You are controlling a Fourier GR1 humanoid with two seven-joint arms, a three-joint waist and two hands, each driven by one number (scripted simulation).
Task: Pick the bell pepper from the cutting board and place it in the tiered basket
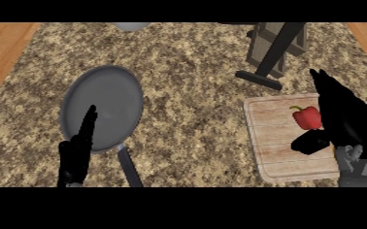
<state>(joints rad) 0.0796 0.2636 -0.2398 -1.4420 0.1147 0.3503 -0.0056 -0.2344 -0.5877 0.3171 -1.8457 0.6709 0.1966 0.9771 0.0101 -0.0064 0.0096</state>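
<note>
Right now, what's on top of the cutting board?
A red bell pepper lies on the cutting board, near its right side. The right hand hangs over that edge, thumb beside the pepper, covering the board's right strip; nothing else shows.

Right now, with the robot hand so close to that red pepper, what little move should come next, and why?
Probably close the right robot hand round the red bell pepper. The pepper lies on the wooden cutting board, beside the open hand, with the thumb just below it, so it does not look held yet. The tiered basket stands beyond the board.
</note>
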